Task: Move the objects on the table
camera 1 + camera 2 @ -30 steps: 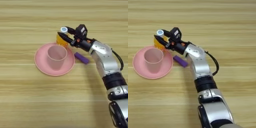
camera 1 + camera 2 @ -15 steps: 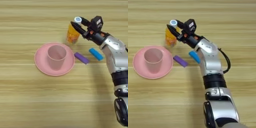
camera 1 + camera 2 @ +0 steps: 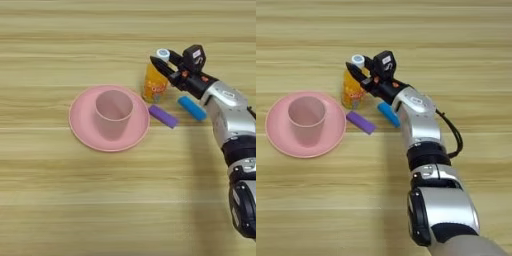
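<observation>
progress: unclear how much is done, no goal named; bottle (image 3: 154, 83) stands on bench (image 3: 60, 200) just right of plate (image 3: 80, 120), far from robot | pincer (image 3: 163, 59) narrow around bottle's white cap, seems holding it | count: one bottle, one purple bar (image 3: 163, 116), one blue bar (image 3: 191, 108), one plate, one cup (image 3: 114, 114)

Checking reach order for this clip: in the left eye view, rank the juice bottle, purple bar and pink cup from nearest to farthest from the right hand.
1. Juice bottle, directly at the right hand.
2. Purple bar, below it.
3. Pink cup, left, on the plate.
</observation>
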